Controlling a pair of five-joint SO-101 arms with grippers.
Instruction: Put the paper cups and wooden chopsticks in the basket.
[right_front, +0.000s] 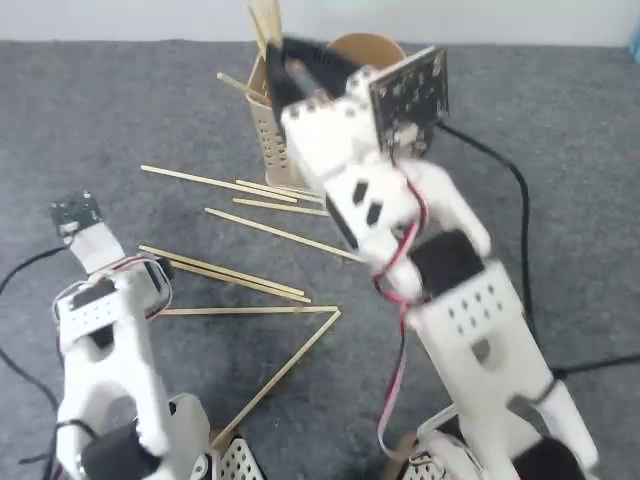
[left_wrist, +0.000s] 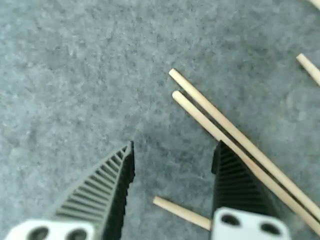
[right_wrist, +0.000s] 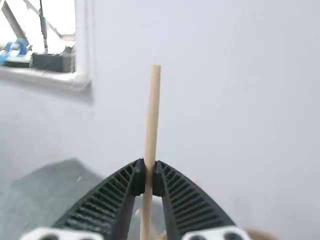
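Right gripper (right_wrist: 149, 167): closed on one chopstick (right_wrist: 152, 110), which is held upright between the fingertips. In the high view the right gripper (right_front: 292, 68) is seen at top centre, over the basket (right_front: 268, 135). More sticks (right_front: 264, 22) are stood in the basket. A cup (right_front: 372, 45) is seen at the top edge behind the arm; whether it sits inside the basket cannot be told.

Left gripper (left_wrist: 172, 147): open, jaws held apart low over the grey mat (left_wrist: 75, 75). A pair (left_wrist: 220, 125) of chopsticks is laid diagonally past one finger. Loose chopsticks (right_front: 225, 183) are scattered across mid-frame.
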